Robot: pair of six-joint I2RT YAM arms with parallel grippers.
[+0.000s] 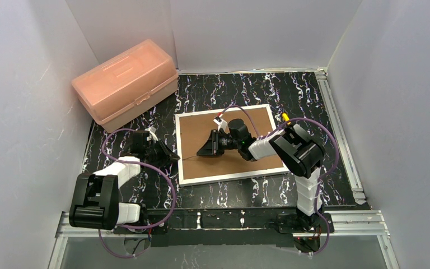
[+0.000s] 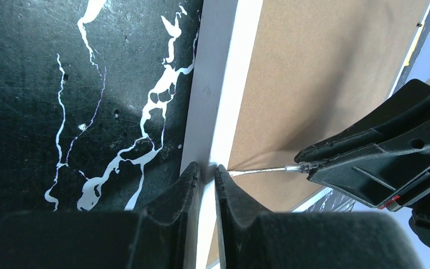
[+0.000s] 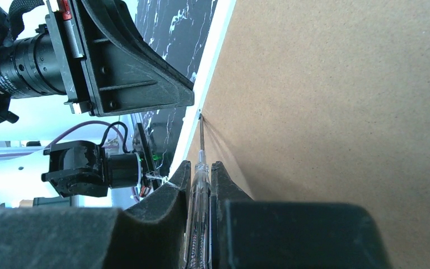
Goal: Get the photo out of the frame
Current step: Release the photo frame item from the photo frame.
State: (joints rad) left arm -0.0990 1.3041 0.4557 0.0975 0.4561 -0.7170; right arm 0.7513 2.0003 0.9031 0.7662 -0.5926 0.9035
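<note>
The frame (image 1: 196, 131) lies face down on the black marbled table, brown fibreboard back (image 2: 325, 67) up inside a thin white border (image 2: 224, 84). The photo is hidden under that back. My left gripper (image 2: 207, 168) is shut on the frame's left border, one finger on each side of the rim; from above it sits at that edge (image 1: 174, 158). My right gripper (image 3: 200, 165) hovers over the board (image 3: 341, 112), shut on a clear-handled screwdriver (image 3: 200, 190). The metal shaft (image 2: 263, 169) lies low across the board, and its tip meets the seam between back and border right next to the left fingertips.
A pink plastic box (image 1: 126, 84) stands at the back left against the white wall. Metal rails (image 1: 339, 134) run along the table's right side, and both arm bases sit on the near rail (image 1: 224, 219). White walls enclose three sides.
</note>
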